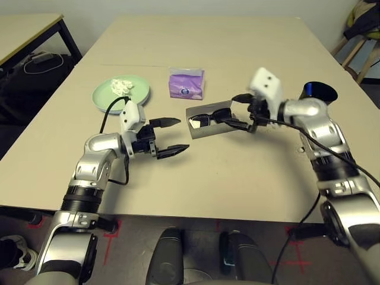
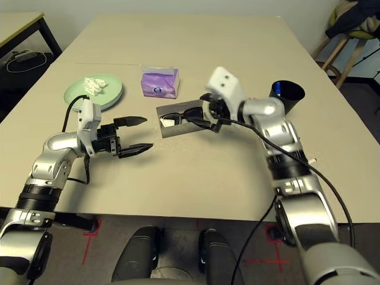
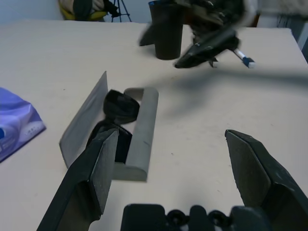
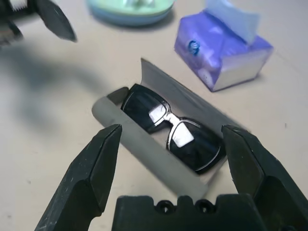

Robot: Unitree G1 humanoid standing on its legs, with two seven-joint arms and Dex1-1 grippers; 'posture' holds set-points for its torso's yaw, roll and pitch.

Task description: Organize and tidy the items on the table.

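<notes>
The grey glasses case (image 1: 208, 122) lies open in the middle of the table (image 1: 225, 178), with the black sunglasses (image 4: 173, 132) lying inside it. My right gripper (image 1: 237, 113) hovers over the right end of the case, open, nothing between its fingers. My left gripper (image 1: 169, 138) stands open a little left of the case, empty. A pale-green plate (image 1: 120, 95) on a light-blue one holds crumpled white tissue (image 1: 122, 86) at the left. The purple tissue pack (image 1: 186, 83) sits behind the case. The black cup (image 2: 287, 94) stands to the right, behind my right arm. A white pen (image 3: 240, 57) lies near the cup.
A smaller beige desk (image 1: 24, 32) with black legs stands at the far left, with a dark bag (image 1: 35, 71) under it. Wooden chair legs (image 1: 356, 56) show at the far right. Bare table stretches in front of the case and along the far side.
</notes>
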